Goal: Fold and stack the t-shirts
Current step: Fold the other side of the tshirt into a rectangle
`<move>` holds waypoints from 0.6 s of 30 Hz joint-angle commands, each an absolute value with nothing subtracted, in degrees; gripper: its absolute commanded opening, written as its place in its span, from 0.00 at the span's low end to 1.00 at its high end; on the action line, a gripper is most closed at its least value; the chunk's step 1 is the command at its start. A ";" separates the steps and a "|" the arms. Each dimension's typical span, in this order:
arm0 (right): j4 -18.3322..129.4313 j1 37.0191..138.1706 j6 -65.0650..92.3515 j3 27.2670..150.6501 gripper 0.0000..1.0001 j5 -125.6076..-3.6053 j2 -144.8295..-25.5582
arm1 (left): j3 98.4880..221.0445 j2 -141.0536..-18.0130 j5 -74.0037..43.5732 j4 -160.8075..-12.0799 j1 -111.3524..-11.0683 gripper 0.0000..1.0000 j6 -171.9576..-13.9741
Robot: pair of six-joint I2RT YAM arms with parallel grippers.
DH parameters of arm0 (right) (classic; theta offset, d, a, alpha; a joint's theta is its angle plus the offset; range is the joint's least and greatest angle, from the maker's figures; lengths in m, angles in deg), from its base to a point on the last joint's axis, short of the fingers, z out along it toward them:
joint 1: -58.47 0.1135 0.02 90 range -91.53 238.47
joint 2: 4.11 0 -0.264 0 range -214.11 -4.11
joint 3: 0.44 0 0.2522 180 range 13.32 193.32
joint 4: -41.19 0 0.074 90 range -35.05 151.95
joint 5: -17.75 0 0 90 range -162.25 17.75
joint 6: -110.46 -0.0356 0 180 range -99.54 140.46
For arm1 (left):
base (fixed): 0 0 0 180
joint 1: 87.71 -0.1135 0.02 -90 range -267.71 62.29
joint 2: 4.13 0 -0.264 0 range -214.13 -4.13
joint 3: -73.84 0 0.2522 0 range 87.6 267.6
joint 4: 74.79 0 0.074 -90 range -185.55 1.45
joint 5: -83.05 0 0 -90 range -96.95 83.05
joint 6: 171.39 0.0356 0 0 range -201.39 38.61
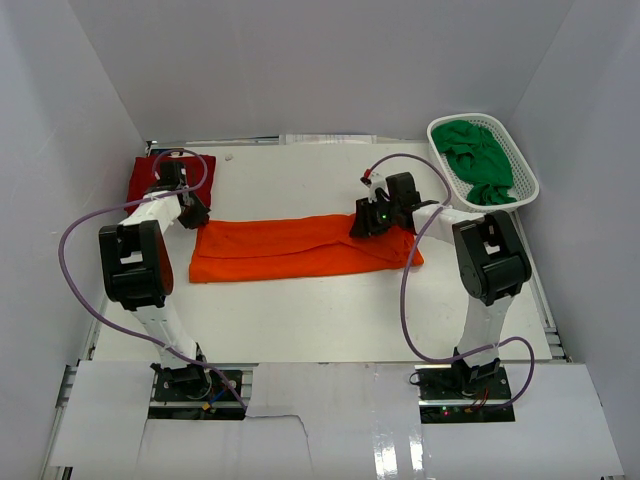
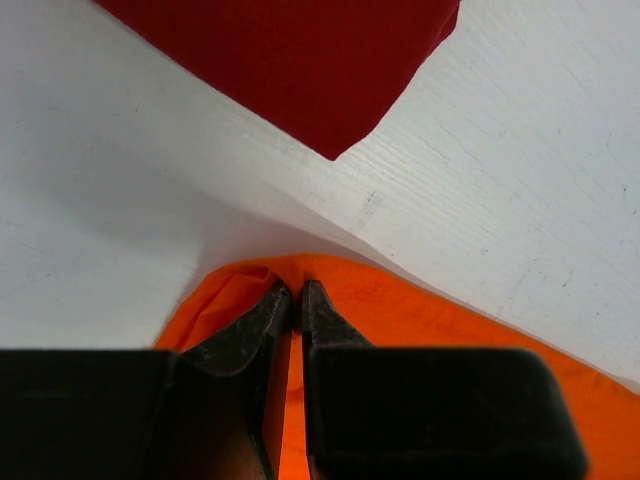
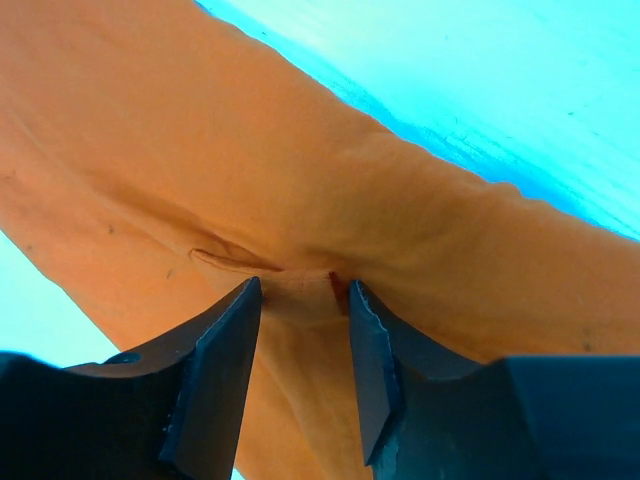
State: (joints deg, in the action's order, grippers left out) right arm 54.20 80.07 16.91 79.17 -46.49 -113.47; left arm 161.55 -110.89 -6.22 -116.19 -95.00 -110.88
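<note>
The orange t-shirt (image 1: 290, 248) lies as a long folded strip across the middle of the table. My left gripper (image 2: 296, 292) is at its left end, shut on a raised edge of the orange cloth (image 2: 450, 330). My right gripper (image 3: 303, 290) presses down on the strip's right part (image 3: 200, 150), its jaws apart with a small bunched fold between the tips. From above, the left gripper (image 1: 197, 215) and right gripper (image 1: 362, 225) stand at opposite ends of the strip. A folded dark red t-shirt (image 1: 145, 180) lies at the back left, its corner (image 2: 300, 60) just beyond my left fingertips. The green t-shirt (image 1: 478, 160) lies crumpled in the basket.
A white mesh basket (image 1: 527, 185) stands at the back right corner. White walls close in the table on the left, back and right. Purple cables loop off both arms over the table.
</note>
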 commanded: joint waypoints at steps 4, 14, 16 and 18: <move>51.61 80.35 18.70 80.91 0.40 -45.18 -113.98 | 160.99 -109.77 -6.87 -114.39 -94.92 0.20 -110.30; 52.40 80.62 15.19 78.98 0.08 -41.67 -111.17 | 160.55 -109.77 -6.87 -114.12 -94.65 0.20 -110.13; 52.84 80.97 14.31 78.28 0.08 -41.14 -110.38 | 160.46 -109.77 -6.87 -114.04 -94.48 0.20 -110.13; 52.76 81.32 12.47 77.40 0.08 -40.35 -109.06 | 160.46 -109.86 -6.87 -113.95 -94.48 0.20 -110.13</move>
